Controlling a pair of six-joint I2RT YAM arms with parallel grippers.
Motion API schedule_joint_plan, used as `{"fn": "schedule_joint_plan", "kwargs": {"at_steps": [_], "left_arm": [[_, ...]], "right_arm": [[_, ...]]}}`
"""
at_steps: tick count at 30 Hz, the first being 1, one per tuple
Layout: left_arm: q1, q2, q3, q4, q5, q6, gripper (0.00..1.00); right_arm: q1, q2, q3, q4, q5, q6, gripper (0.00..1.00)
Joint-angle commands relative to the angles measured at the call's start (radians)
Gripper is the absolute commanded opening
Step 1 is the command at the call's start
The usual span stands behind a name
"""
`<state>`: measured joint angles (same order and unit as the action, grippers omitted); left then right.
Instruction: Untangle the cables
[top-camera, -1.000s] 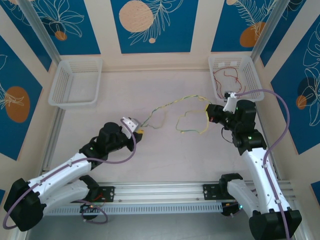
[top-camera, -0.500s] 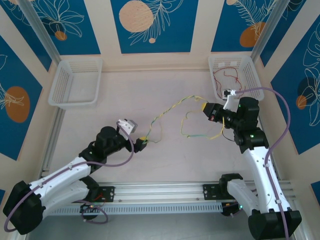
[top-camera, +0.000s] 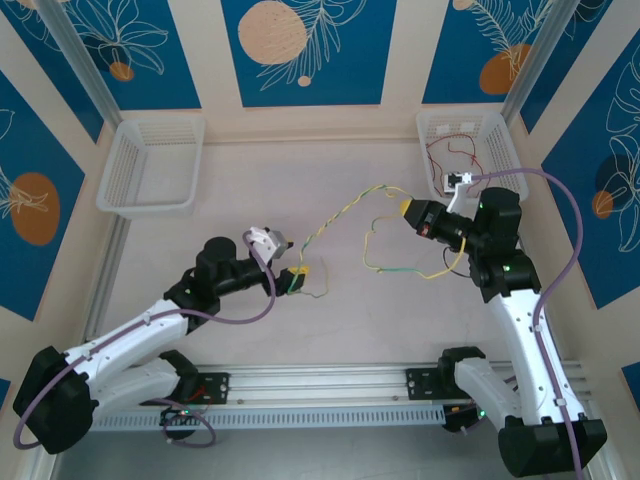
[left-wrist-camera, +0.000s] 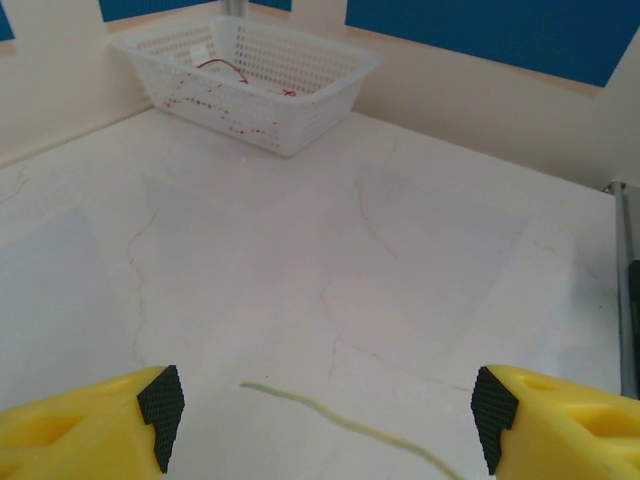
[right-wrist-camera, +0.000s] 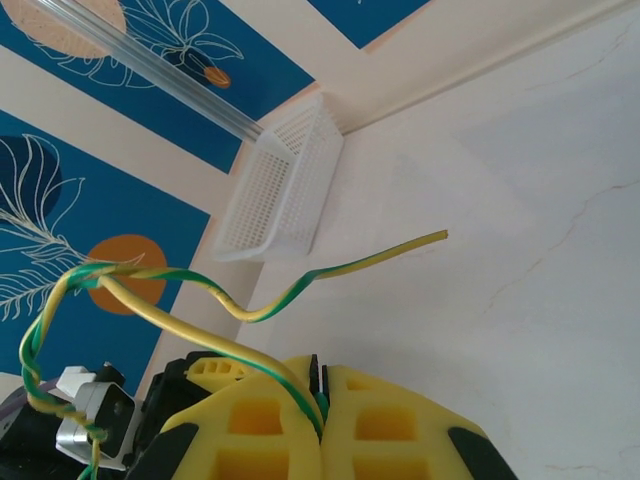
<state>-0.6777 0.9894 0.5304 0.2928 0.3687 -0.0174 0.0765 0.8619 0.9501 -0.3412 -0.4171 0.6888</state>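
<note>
While L pincer (left-wrist-camera: 325, 420) gapes, R pincer (right-wrist-camera: 320, 400) clamps grn/ylw cables (right-wrist-camera: 370, 257)

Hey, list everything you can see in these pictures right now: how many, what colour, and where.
left basket: one, white, table's far left corner
right basket: one, white, far right corner
red cable: one, red, inside right basket
green and yellow cables: count unclear, twisted together, mid-table
table: one, pale marbled
wall panels: several, blue with orange and white prints, behind
rail: one, silver, near edge
left gripper: yellow, open, over a cable end
right gripper: yellow, shut on green and yellow cables
</note>
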Motion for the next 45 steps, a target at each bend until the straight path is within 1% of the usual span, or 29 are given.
{"fn": "schedule_joint_plan", "kwargs": {"at_steps": [1, 3, 7, 9, 11, 15, 18, 22, 23, 25, 29, 31, 34, 36, 39, 42, 43, 45], "left_arm": [[-0.015, -0.020, 0.018, 0.010, 0.053, 0.001, 0.78], [-0.017, -0.027, 0.021, -0.023, 0.028, 0.010, 0.78], [-0.017, -0.061, 0.017, -0.066, -0.051, 0.030, 0.78], [-0.016, -0.093, 0.011, -0.069, -0.140, 0.034, 0.78], [-0.015, -0.117, 0.016, -0.088, -0.201, 0.049, 0.78], [-0.013, -0.122, 0.073, -0.173, -0.276, 0.068, 0.79], [-0.012, -0.115, 0.108, -0.219, -0.304, 0.066, 0.79], [-0.005, -0.108, 0.131, -0.230, -0.324, 0.054, 0.80], [-0.005, -0.097, 0.143, -0.242, -0.326, 0.053, 0.80], [-0.003, -0.070, 0.182, -0.271, -0.307, 0.052, 0.81], [-0.002, -0.030, 0.269, -0.301, -0.231, 0.033, 0.85], [0.006, -0.002, 0.326, -0.328, -0.192, 0.020, 0.86], [0.022, 0.067, 0.419, -0.404, -0.097, 0.016, 0.85], [0.026, 0.131, 0.484, -0.476, -0.049, 0.016, 0.84], [0.039, 0.200, 0.543, -0.552, -0.020, -0.010, 0.78], [0.077, 0.222, 0.544, -0.553, 0.048, -0.068, 0.77], [0.094, 0.240, 0.558, -0.576, 0.080, -0.086, 0.77], [0.113, 0.280, 0.601, -0.641, 0.100, -0.098, 0.77]], "right_arm": [[0.014, 0.015, 0.042, 0.020, -0.050, 0.001, 0.00], [0.052, 0.016, 0.030, 0.071, -0.096, -0.057, 0.00], [0.192, 0.026, 0.043, 0.041, -0.037, -0.227, 0.00], [0.270, 0.045, 0.049, 0.013, -0.012, -0.323, 0.00], [0.345, 0.058, 0.041, 0.005, 0.026, -0.407, 0.00], [0.478, 0.070, -0.002, 0.023, 0.194, -0.565, 0.00], [0.514, 0.092, -0.035, 0.058, 0.275, -0.644, 0.00], [0.556, 0.149, -0.030, 0.043, 0.485, -0.690, 0.00], [0.567, 0.154, -0.038, 0.053, 0.519, -0.696, 0.00], [0.590, 0.154, -0.056, 0.078, 0.533, -0.724, 0.00], [0.648, 0.170, -0.070, 0.125, 0.719, -0.774, 0.00], [0.692, 0.174, -0.089, 0.172, 0.816, -0.833, 0.00], [0.752, 0.170, -0.142, 0.275, 0.876, -0.914, 0.00], [0.805, 0.178, -0.175, 0.348, 0.947, -0.969, 0.00], [0.856, 0.174, -0.227, 0.457, 0.990, -1.040, 0.00], [0.886, 0.170, -0.253, 0.507, 1.022, -1.091, 0.00], [0.898, 0.170, -0.258, 0.523, 1.031, -1.111, 0.00], [0.934, 0.170, -0.284, 0.589, 1.074, -1.172, 0.00]]}}
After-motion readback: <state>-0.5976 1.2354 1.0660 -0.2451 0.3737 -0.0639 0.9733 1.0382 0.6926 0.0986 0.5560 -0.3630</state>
